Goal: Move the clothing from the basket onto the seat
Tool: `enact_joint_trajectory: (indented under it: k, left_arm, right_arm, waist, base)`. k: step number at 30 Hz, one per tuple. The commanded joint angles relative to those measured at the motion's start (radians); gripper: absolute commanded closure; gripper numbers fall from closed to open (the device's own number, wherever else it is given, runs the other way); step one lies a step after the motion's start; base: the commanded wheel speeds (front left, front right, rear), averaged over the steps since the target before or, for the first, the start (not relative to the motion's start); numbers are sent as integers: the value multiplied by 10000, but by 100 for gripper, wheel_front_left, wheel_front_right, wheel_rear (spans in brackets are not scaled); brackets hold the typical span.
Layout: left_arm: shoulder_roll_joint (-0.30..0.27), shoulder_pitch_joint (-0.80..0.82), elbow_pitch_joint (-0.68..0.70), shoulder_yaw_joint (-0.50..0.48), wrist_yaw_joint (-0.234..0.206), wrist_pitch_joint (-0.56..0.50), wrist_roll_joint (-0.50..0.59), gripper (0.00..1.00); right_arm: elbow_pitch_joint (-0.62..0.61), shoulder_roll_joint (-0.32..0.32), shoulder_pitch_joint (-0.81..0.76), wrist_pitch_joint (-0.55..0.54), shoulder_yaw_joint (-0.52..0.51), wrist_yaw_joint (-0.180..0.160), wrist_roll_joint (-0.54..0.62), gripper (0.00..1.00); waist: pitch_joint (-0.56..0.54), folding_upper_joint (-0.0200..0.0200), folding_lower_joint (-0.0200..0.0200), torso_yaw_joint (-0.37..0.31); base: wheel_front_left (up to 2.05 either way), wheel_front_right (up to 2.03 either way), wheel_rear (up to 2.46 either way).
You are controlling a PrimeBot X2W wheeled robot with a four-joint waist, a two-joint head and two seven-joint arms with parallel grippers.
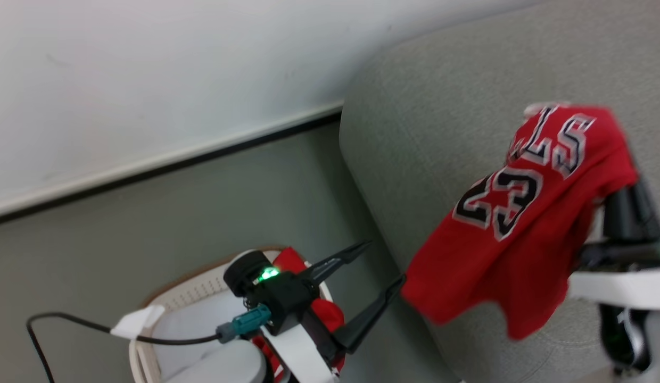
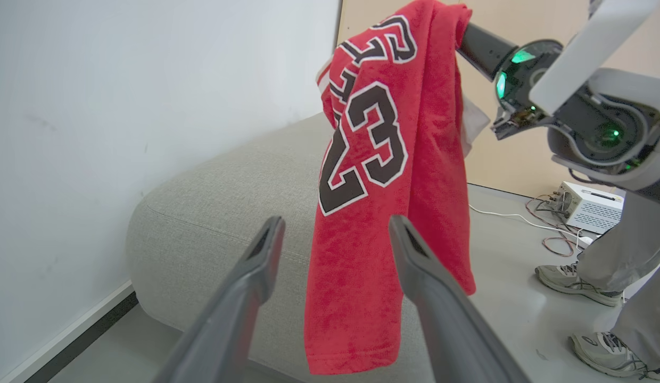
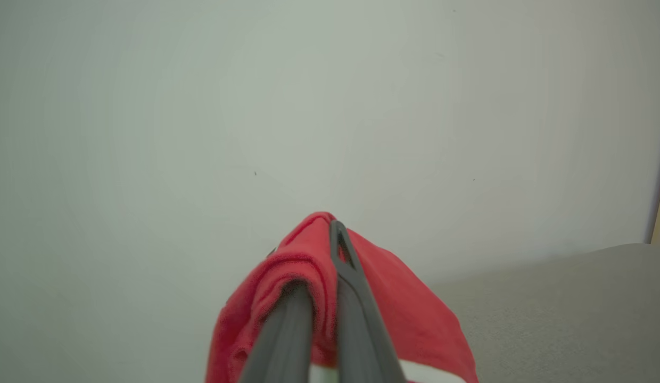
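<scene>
The red jersey (image 1: 521, 223) is held up over the seat (image 1: 442, 133). It is pinched at its top by the right gripper (image 3: 322, 266), whose two dark fingers are pressed together on a thick fold of the fabric. From that grip the cloth is draped downward, with the black-and-white 23 and the letters above it turned outward. The hem is seen hanging in front of the grey cushion's rounded edge, though whether it touches the upholstery cannot be told.

The left gripper (image 1: 384, 260) is spread wide and nothing is held in it. Its fingers are pointed across the gap toward the seat and the hanging jersey, and its wrist is placed above the basket (image 1: 199, 290).

The basket is stood on the grey floor (image 1: 229, 202), near the corner of the seat and not far from the white wall (image 1: 149, 69). Inside it, a second red garment (image 1: 330, 314) is bunched against the side nearest the seat and is partly hidden by the left arm. A pale inner surface is shown on the opposite side of the basket. A black cable (image 1: 69, 318) with a white tag is run past the basket's rim to a teal plug on the left arm.

In the left wrist view, a person's legs (image 2: 628, 250) in grey trousers and pale trainers are seen on the floor. A small white box (image 2: 591, 205) with loose wires is set beside them.
</scene>
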State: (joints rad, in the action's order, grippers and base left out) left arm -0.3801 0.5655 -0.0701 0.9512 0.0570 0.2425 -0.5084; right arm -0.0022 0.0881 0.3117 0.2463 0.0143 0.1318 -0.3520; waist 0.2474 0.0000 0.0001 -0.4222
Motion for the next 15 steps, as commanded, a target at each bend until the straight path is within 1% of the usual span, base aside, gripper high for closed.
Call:
enact_joint_trajectory:
  k: [1, 7, 12, 15]
  left_arm:
    - [-155, 153, 104, -15, 28, -30, 156, 0]
    - [-819, 547, 615, -181, 131, -16, 465, 0]
    - [-1210, 873, 840, -309, 221, 53, 688, 0]
    - [-1350, 1032, 951, -409, 257, 124, 820, 0]
  right_arm:
    - [18, 19, 308, -50, -208, -22, 85, 100]
    - [262, 148, 2122, -470, -1667, -22, -40, 100]
    - [445, 602, 3625, -1302, -2908, -22, 170, 100]
    - [472, 880, 4445, -1813, -3835, -22, 389, 100]
  waist:
    - [638, 0, -1, 260]
    - [1956, 0, -1, 747]
    - [2818, 0, -1, 1180]
    - [3258, 0, -1, 1421]
  base:
    - [0, 0, 0]
    - [0, 0, 0]
    - [0, 0, 0]
    - [0, 0, 0]
